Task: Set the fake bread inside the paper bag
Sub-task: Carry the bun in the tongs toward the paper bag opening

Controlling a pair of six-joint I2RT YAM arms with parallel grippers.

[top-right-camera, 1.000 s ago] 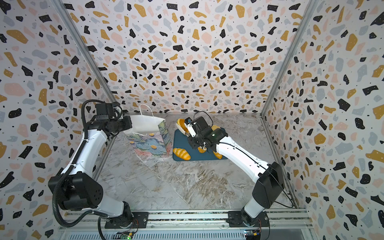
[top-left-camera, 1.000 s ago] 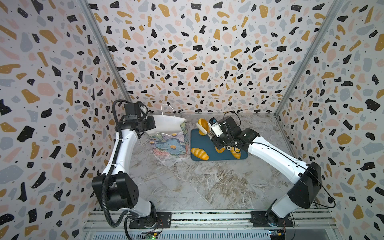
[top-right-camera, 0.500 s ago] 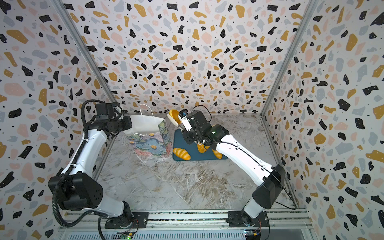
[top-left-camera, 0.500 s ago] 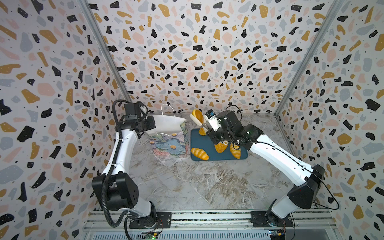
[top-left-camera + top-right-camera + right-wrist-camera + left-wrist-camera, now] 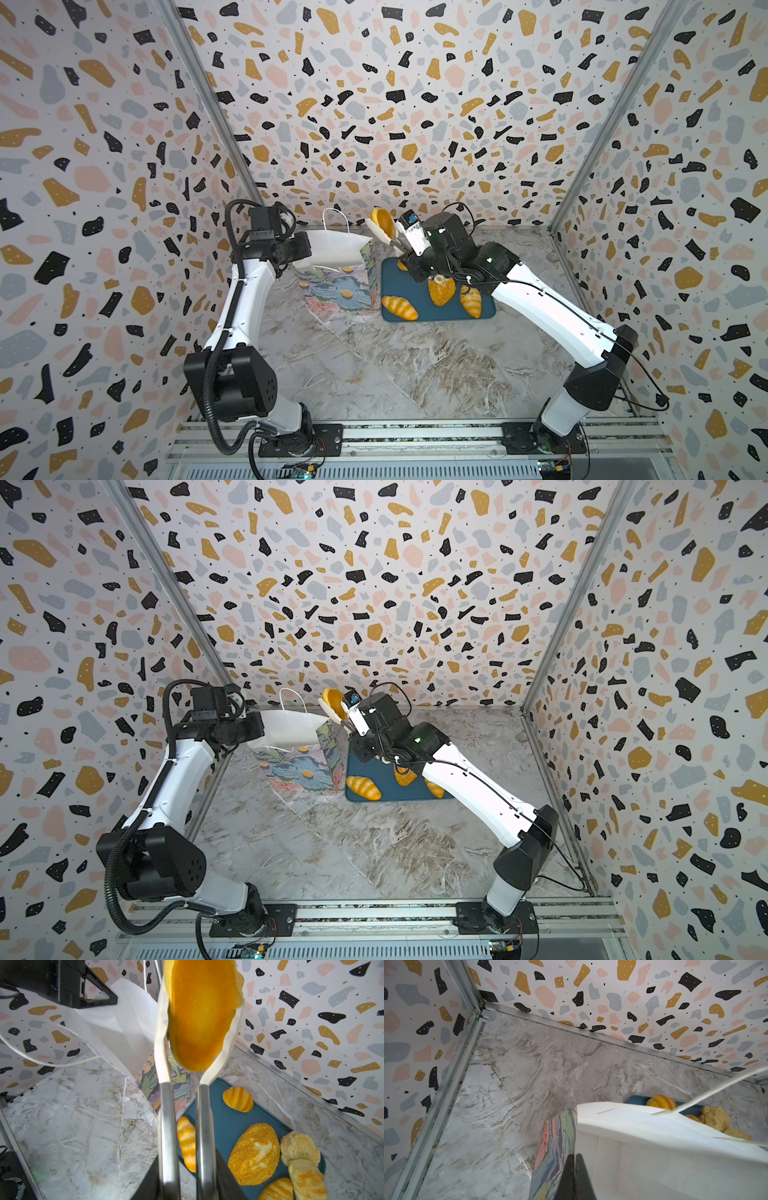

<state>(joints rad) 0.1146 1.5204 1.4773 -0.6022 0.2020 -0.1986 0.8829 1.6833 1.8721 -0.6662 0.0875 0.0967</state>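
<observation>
The paper bag [image 5: 336, 270] stands upright left of the tray, its white mouth open. My left gripper [image 5: 301, 253] is shut on the bag's left rim, its fingers [image 5: 574, 1159] pinching the flowered wall. My right gripper [image 5: 406, 250] is shut on metal tongs [image 5: 166, 1115] with white tips. The tongs clamp a smooth golden-orange fake bread [image 5: 383, 222], raised just right of the bag's mouth [image 5: 299, 725]. More fake bread lies on the tray: a striped roll [image 5: 400, 307], a seeded loaf [image 5: 441, 290] and another striped roll [image 5: 471, 300]. The right wrist view also shows a shell-like bun [image 5: 238, 1099] and pale bumpy buns [image 5: 299, 1147].
The flat dark-blue tray [image 5: 432, 318] lies right of the bag on the marble floor [image 5: 395, 374]. Terrazzo-patterned walls close in the back and both sides. The bag's white cord handle [image 5: 334, 216] sticks up by the back wall.
My right arm has lifted the tongs and bread off the tray and swung them up and left towards the bag's mouth. The left arm and bag have not moved.
</observation>
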